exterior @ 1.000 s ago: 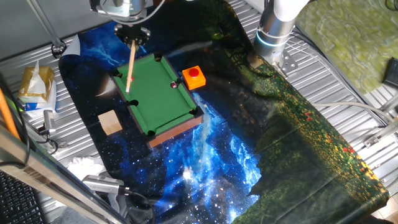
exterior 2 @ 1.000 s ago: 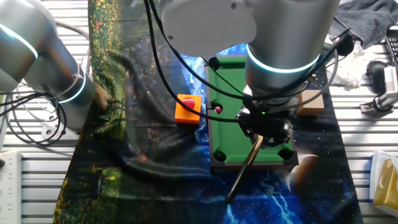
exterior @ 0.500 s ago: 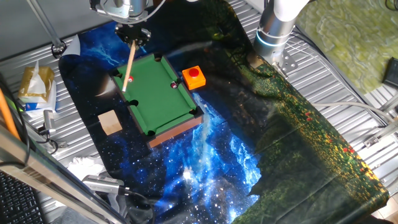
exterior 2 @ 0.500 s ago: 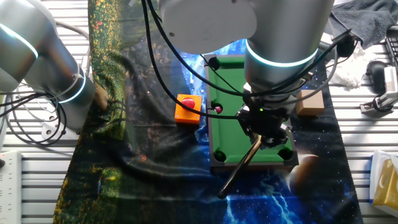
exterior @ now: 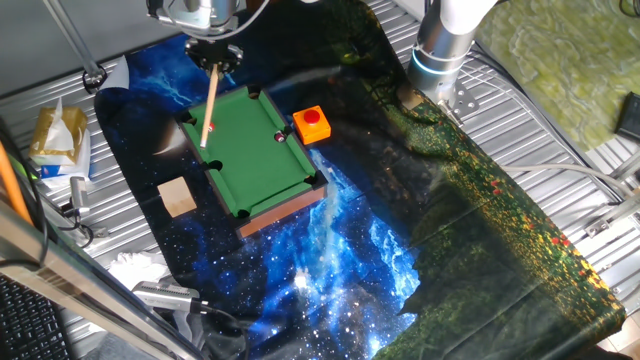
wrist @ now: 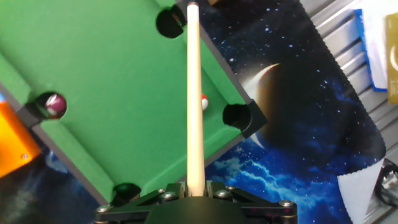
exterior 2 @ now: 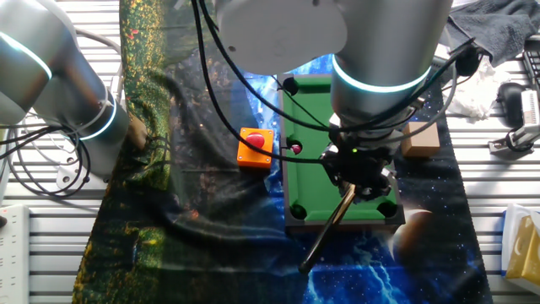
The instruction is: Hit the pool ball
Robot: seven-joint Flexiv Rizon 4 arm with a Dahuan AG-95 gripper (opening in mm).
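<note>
My gripper point(wrist: 196, 190) is shut on a wooden cue stick point(wrist: 194, 93) that runs along the fingers over the green mini pool table point(wrist: 112, 68). The pool ball point(wrist: 204, 101), bright red with a white spot, lies on the felt right beside the cue shaft, partly behind it, near a pocket on the right rail. In one fixed view the gripper point(exterior: 213, 58) hangs over the table's far end with the cue point(exterior: 208, 105) slanting down. In the other fixed view the gripper point(exterior 2: 359, 173) and arm hide the ball.
A darker maroon ball point(wrist: 55, 104) sits by the left rail pocket, next to the red button on its orange base point(exterior: 312, 121). A wooden block point(exterior: 177, 195) lies beside the table. A second arm's base point(exterior: 440, 45) stands at the back.
The cue's free end swung slightly to one side and came partway back. The balls have not visibly moved.
</note>
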